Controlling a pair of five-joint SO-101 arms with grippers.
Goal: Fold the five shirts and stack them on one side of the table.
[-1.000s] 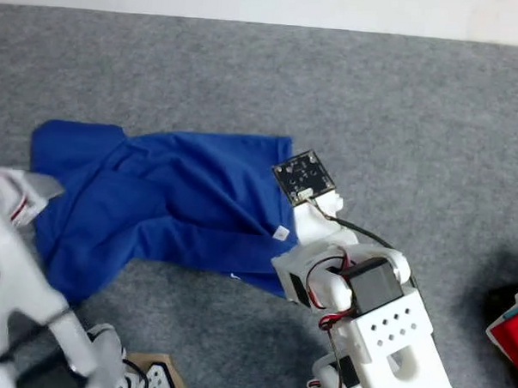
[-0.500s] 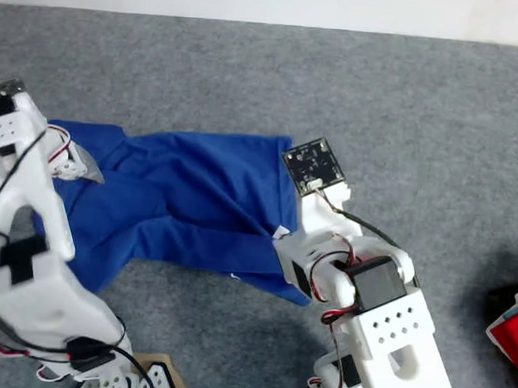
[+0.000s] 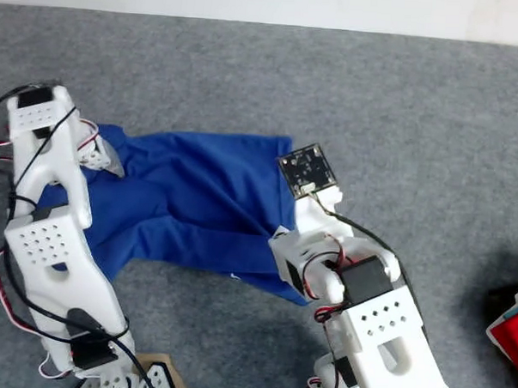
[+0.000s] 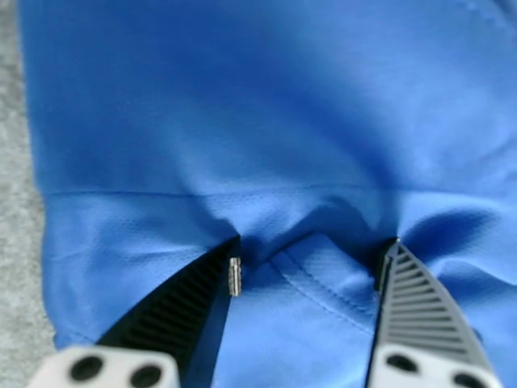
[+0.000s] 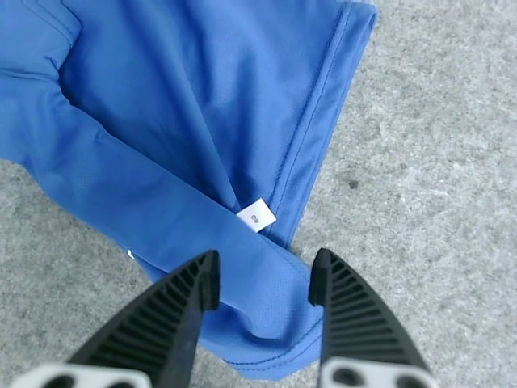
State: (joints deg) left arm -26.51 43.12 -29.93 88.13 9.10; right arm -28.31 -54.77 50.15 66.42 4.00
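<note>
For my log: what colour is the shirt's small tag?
White tag, best in the right wrist view.

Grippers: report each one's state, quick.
Left gripper: open, straddling a ridge of the blue fabric shirt.
Right gripper: open over that shirt's corner, holding nothing.

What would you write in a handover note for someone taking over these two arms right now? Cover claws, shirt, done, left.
Left claw: open, tips on the blue shirt's left end, cloth bunched between them.
Right claw: open, above the shirt's near right corner.
Shirt: lying unfolded on the grey table.
Done: no fold yet.
Left: fold it, then the others, and stack them.
</note>
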